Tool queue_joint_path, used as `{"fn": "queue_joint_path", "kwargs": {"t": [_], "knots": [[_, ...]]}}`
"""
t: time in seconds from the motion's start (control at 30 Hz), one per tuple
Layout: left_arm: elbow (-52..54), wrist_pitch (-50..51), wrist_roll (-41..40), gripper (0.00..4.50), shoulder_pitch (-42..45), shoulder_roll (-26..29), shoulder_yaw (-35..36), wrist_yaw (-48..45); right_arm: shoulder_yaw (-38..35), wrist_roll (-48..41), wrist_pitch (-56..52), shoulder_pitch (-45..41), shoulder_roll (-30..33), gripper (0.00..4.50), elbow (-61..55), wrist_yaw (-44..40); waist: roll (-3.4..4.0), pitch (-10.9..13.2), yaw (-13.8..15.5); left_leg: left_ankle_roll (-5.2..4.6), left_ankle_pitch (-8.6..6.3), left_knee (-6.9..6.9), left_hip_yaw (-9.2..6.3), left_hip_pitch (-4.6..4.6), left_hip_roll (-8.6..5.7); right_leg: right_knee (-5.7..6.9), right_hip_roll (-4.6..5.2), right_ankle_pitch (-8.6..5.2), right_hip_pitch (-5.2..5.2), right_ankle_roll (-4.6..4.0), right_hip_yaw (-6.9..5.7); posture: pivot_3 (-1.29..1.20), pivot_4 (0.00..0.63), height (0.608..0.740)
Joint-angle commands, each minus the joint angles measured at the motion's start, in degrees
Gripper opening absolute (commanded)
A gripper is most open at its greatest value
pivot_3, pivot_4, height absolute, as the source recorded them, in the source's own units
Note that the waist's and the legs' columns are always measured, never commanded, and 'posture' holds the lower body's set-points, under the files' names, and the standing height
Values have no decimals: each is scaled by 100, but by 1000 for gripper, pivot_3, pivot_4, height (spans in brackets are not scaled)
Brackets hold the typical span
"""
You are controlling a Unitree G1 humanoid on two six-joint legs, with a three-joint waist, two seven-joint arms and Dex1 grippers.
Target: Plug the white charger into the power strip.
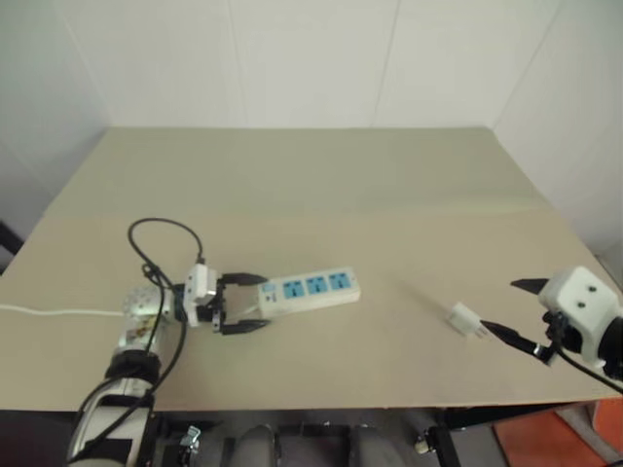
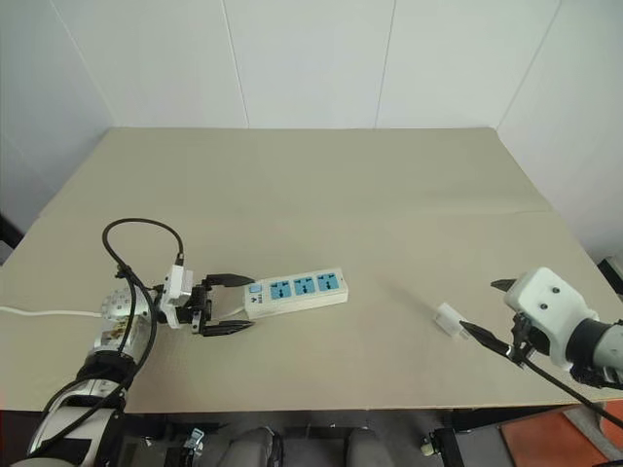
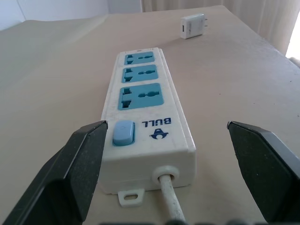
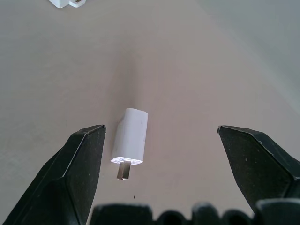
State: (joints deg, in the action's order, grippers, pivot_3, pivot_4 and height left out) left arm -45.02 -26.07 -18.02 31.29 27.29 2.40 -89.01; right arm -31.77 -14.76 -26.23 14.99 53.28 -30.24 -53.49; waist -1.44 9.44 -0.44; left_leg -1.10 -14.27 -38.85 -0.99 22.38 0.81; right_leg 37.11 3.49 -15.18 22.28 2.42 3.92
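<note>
Bare table (image 1: pixel 321 185) separates power strip (image 1: pixel 310 289) from white charger (image 1: pixel 465 319).

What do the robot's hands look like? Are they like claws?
A bit like claws! Each gripper, left and right, has two pointed black fingers. Behind the right one sits a boxy white block with small dark dots. The left arm is silvery metal at the wrist, then black, with a black cable looping above it.

Glossy white plastic forms the power strip (image 3: pixel 149 136) and charger (image 4: pixel 131 137), both on a matt beige tabletop (image 1: pixel 389 195).
</note>
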Motion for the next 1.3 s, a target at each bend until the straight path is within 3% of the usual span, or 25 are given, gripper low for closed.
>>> {"fn": "queue_joint_path", "kwargs": {"t": [0.03,0.3,0.6,0.77,1.0,1.17,1.3], "knots": [[-383,-184,-22,4466,188,-218,52,27,24,1,49,-34,-4,4500,-145,80,0,0,0,0,0,0,-1,0,0,0,0,0,-1,0,0,0,150,740],[-1091,-456,119,4466,542,-615,21,37,70,4,30,-95,33,4500,-136,139,1,-1,22,0,0,-1,22,2,-3,-1,0,0,-1,0,-2,0,150,740],[-1598,-496,427,4466,736,-601,-63,67,-2,23,-8,75,-55,4500,-283,234,15,-13,55,0,0,-2,24,-2,-3,-1,0,0,-5,1,-2,0,150,740],[-1771,-652,560,3285,789,-618,-126,-21,1,26,-18,121,-85,4500,-332,289,27,-20,48,0,0,-2,26,-8,-3,2,-2,0,-8,1,-1,0,150,740],[-1921,-775,729,3257,856,-682,-176,95,35,16,-65,32,11,4500,-297,305,33,-30,76,0,0,-4,26,-9,-4,1,-1,0,-13,1,-2,0,150,740],[-1795,-762,757,3257,837,-689,-268,-105,100,-293,-1060,-205,606,4500,-410,65,42,-37,77,0,0,-6,28,-8,-5,1,0,0,-13,2,-1,0,150,740],[-1744,-659,745,3257,859,-695,-314,-269,403,-1097,-2577,-1188,1225,4500,-524,56,45,-38,73,0,0,-5,27,-7,-2,-1,-2,0,-12,1,-1,0,150,740]]}}
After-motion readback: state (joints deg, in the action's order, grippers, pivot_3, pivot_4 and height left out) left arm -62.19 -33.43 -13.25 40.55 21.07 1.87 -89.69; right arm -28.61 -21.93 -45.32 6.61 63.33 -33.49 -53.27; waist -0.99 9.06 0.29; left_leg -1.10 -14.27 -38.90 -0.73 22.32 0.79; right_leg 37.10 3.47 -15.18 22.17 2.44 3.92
